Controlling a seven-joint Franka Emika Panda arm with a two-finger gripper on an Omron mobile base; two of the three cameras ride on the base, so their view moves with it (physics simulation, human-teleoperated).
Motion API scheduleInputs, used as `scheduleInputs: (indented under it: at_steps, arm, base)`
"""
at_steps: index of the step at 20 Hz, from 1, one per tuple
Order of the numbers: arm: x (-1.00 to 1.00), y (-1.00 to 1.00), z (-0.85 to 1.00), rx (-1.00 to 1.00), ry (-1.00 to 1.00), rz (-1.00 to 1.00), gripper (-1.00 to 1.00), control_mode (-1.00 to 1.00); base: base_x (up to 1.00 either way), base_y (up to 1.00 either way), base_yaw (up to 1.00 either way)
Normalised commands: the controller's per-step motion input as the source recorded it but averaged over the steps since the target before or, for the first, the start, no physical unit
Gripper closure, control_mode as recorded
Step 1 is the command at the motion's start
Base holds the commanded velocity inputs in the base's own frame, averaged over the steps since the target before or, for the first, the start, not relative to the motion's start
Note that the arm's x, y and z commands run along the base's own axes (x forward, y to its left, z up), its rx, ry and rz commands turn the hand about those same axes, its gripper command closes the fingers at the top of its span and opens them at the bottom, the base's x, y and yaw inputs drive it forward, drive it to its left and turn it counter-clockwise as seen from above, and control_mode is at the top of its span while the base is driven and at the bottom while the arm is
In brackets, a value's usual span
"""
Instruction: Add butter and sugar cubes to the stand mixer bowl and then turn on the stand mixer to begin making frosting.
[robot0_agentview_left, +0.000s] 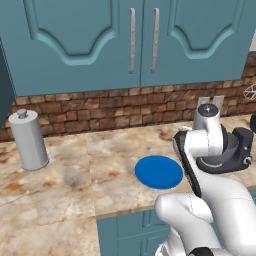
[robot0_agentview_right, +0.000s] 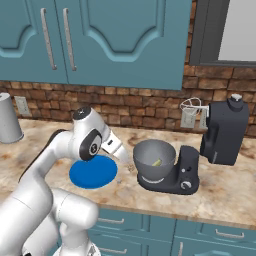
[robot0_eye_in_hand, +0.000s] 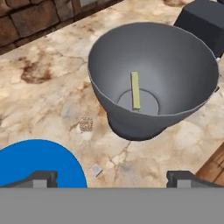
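Observation:
The grey stand mixer bowl (robot0_eye_in_hand: 153, 74) sits on the base of the dark stand mixer (robot0_agentview_right: 222, 132), whose head is tilted up. The thin yellowish butter (robot0_eye_in_hand: 136, 90) lies inside the bowl (robot0_agentview_right: 154, 159) on its bottom. Two small sugar cubes lie on the counter between bowl and plate: a speckled brownish one (robot0_eye_in_hand: 86, 124) and a tiny white one (robot0_eye_in_hand: 96, 169). My gripper (robot0_eye_in_hand: 112, 179) hovers above them, just left of the bowl, open with nothing between its fingertips (robot0_eye_in_hand: 41, 178). In the right base view the gripper (robot0_agentview_right: 125, 159) points down toward the counter beside the bowl.
A round blue plate (robot0_agentview_right: 93, 171) lies flat on the marble counter left of the bowl. A tall grey canister (robot0_agentview_left: 28, 140) stands far left by the brick backsplash. Teal cabinets hang above. The counter's front edge (robot0_agentview_right: 150, 207) runs close below the plate and the mixer.

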Motion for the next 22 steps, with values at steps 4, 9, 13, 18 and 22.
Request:
scheduleInputs:
  at_steps: [4,9,13,18,22]
  arm:
    - [0.0,0.07,-0.18,0.0,-0.01,0.0,-1.0,-1.0]
    - [0.12,0.05,-0.22,0.0,0.0,0.0,-1.0,-1.0]
    - [0.19,0.11,-0.23,0.01,0.0,0.0,-1.0,-1.0]
    - [0.21,0.12,-0.2,0.04,0.0,0.0,-1.0,-1.0]
    - [0.23,0.03,-0.19,0.07,0.0,-0.05,-1.0,-1.0]
  base:
    - [0.0,0.0,0.0]
    - [0.0,0.0,0.0]
    - [0.0,0.0,0.0]
    - [0.0,0.0,0.0]
    - [0.0,0.0,0.0]
